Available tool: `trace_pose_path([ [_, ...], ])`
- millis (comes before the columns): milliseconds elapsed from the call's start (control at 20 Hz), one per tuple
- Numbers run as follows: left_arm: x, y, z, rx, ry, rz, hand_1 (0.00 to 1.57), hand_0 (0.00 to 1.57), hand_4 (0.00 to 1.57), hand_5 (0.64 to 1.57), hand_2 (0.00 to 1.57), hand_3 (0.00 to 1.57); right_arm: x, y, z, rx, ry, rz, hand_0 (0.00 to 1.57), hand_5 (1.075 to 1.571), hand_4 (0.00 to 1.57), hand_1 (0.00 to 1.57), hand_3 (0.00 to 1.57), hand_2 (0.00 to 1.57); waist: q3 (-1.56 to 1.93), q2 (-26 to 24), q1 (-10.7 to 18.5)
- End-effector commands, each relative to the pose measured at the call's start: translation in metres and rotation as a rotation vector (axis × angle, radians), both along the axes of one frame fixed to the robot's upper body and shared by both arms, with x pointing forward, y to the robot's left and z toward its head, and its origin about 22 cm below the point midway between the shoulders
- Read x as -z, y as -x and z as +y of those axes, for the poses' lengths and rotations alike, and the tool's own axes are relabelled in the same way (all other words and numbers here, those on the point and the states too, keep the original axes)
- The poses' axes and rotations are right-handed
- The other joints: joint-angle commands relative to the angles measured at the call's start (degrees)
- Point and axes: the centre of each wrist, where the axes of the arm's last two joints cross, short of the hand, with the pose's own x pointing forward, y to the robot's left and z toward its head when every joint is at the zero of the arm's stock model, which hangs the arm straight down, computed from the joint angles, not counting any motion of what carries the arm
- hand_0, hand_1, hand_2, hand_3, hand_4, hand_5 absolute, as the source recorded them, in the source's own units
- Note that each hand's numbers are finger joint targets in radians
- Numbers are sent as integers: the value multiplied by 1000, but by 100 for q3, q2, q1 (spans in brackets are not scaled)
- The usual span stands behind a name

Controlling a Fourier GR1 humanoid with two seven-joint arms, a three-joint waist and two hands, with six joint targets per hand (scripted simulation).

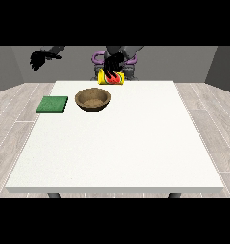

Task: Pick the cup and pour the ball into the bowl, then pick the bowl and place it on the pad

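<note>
Your hand at the view's right (113,63) wraps the yellow cup (111,77), tipped sideways; the wooden bowl (93,100) lies just nearer the camera, slightly left.

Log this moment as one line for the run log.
cup: tilted, held by hand at view's right | bowl: on table | pad: bare
</note>
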Motion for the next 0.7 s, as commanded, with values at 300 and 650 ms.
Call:
trace_pose_path([
  [300,31,25,-33,83,-464,-62,1451,1451,1529,1143,1571,1571,-7,-7,-2,-3,2,13,0,1571,0,0,0,0,-12,-132,100],
  [650,16,10,-3,29,-356,-18,1449,1449,1535,1136,1571,1571,7,-1,17,-7,-22,103,0,1568,0,0,0,0,-17,-258,102],
])
